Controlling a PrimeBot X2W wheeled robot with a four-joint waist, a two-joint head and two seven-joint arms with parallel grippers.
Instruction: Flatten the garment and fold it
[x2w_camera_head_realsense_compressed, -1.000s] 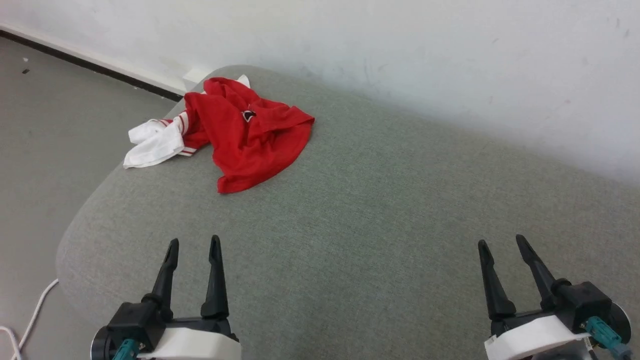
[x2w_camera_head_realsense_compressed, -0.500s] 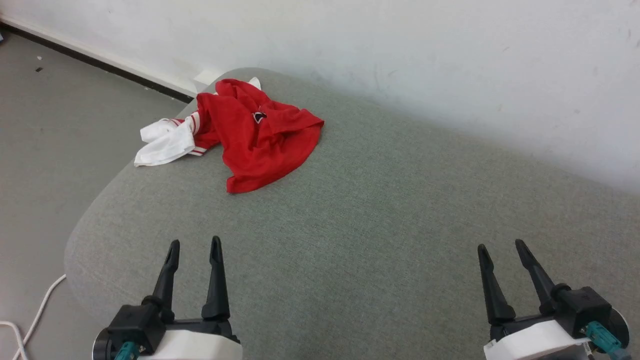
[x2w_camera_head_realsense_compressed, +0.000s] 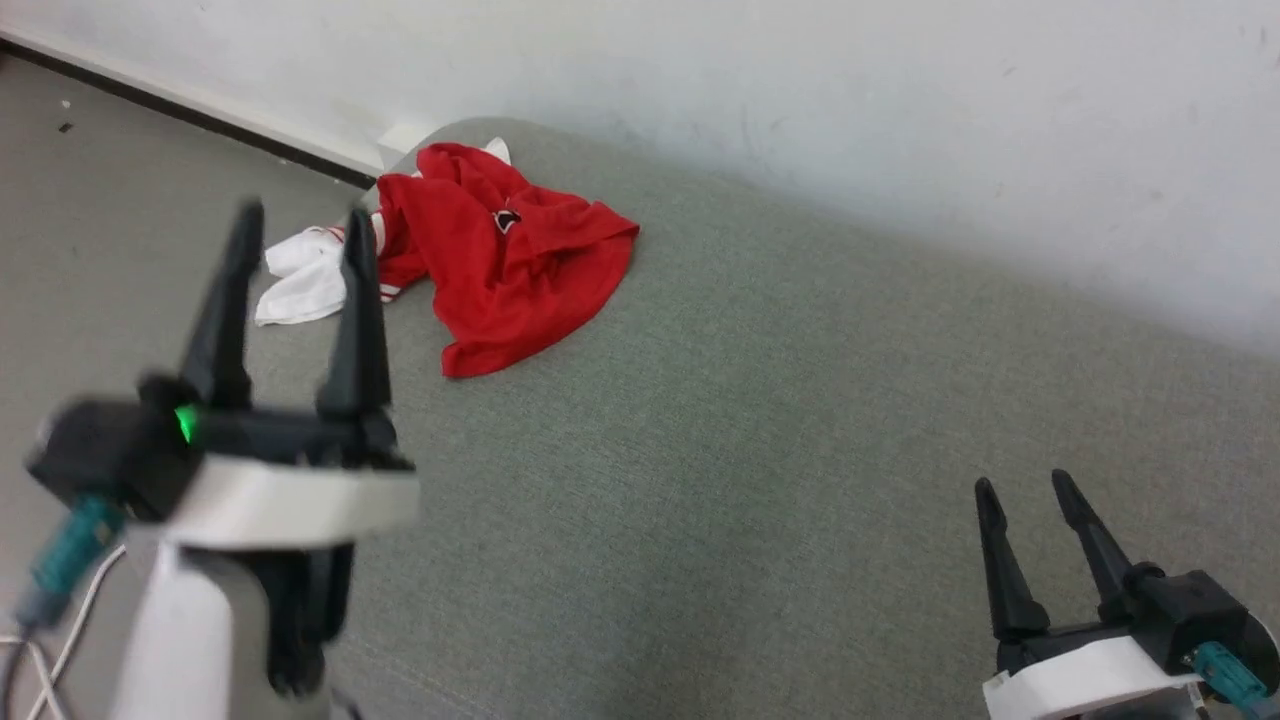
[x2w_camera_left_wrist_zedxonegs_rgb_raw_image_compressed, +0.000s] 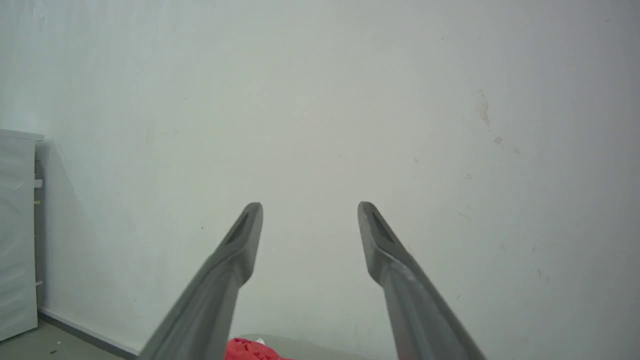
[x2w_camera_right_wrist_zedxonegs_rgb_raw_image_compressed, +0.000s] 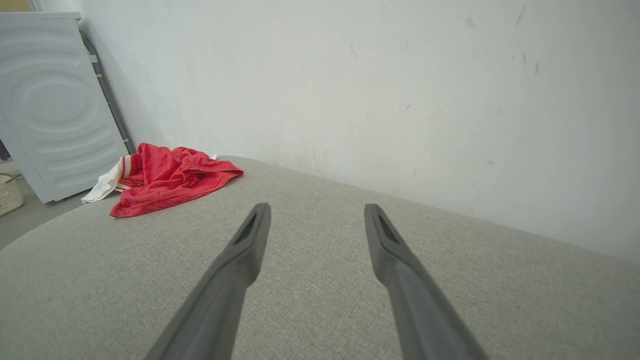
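I am counting one garment (x2w_camera_head_realsense_compressed: 500, 270), two tools and four dark fingers in all, two on each tool. The garment is lying in a crumpled red heap on the far left corner of the grey fabric desk (x2w_camera_head_realsense_compressed: 750, 400), close to the wall (x2w_camera_head_realsense_compressed: 800, 80). One white sleeve (x2w_camera_head_realsense_compressed: 300, 285) with red stripes at its edge is spilling out toward the desk's left rim. One small black-and-white patch (x2w_camera_head_realsense_compressed: 505, 220) is showing among the red folds, and I cannot read any print on it.

The left tool (x2w_camera_head_realsense_compressed: 304, 215) is hovering high over the desk's left edge. Its two fingers are standing apart with nothing between them, and one green light (x2w_camera_head_realsense_compressed: 185, 425) is glowing on its body. From the head camera its fingertips are lining up with the white sleeve, but I cannot tell how far above the cloth they are. Through the left wrist camera this tool (x2w_camera_left_wrist_zedxonegs_rgb_raw_image_compressed: 310, 207) is pointing at the bare wall, and only a scrap of the garment (x2w_camera_left_wrist_zedxonegs_rgb_raw_image_compressed: 250, 350) is peeking in at the bottom edge.

The right tool (x2w_camera_head_realsense_compressed: 1023, 482) is sitting low at the near right over the desk, well apart from the garment. Its two fingers are also spread and are gripping nothing. Its own camera is looking past the tool (x2w_camera_right_wrist_zedxonegs_rgb_raw_image_compressed: 317, 207) across the desk (x2w_camera_right_wrist_zedxonegs_rgb_raw_image_compressed: 75, 280) to the garment (x2w_camera_right_wrist_zedxonegs_rgb_raw_image_compressed: 170, 180) at the far left. Behind that, one white appliance (x2w_camera_right_wrist_zedxonegs_rgb_raw_image_compressed: 55, 100) is standing against the wall, and the edge of one woven basket (x2w_camera_right_wrist_zedxonegs_rgb_raw_image_compressed: 10, 192) is resting on the floor beside it.
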